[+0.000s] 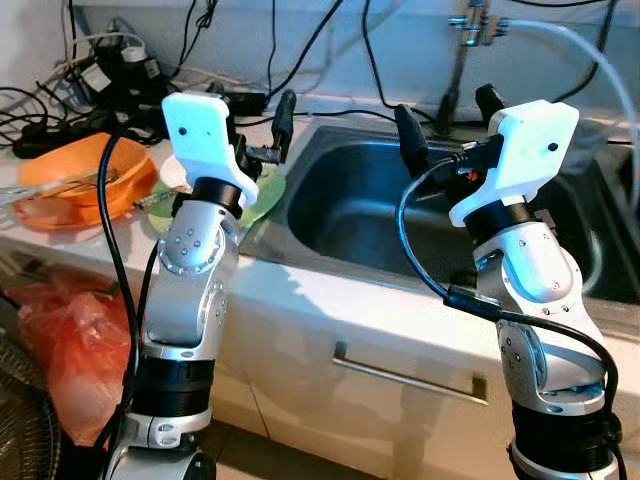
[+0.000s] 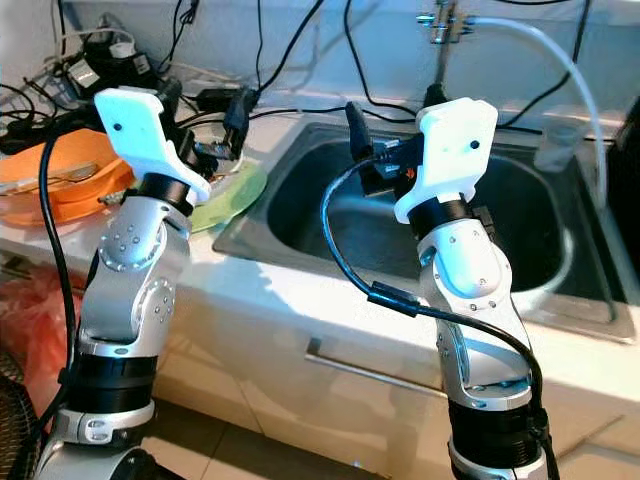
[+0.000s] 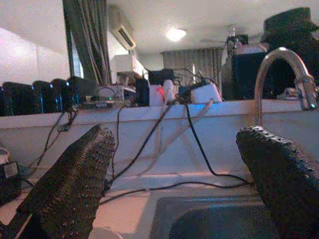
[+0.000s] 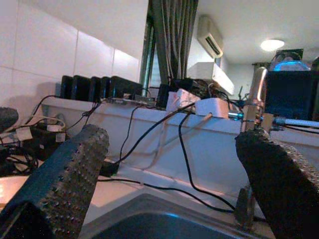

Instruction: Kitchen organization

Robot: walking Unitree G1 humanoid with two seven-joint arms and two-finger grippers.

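In front of me I see the white desk (image 1: 330, 300) with a steel sink (image 1: 370, 215) set in it, and a drawer with a metal handle (image 1: 410, 375) below. I hold the right claw (image 1: 447, 118) above the sink with fingers wide apart and nothing between them. The left claw (image 1: 262, 125) is over the sink's left edge, also wide and empty. An orange bowl (image 1: 75, 175) stands on the desk at far left, and a green plate (image 2: 232, 195) lies between it and the sink.

A pale counter (image 1: 330, 300) holds a steel sink (image 1: 370, 215); left of it lie a green plate (image 2: 232, 195), an orange bowl (image 1: 75, 180) and tangled black cables (image 1: 60, 95).
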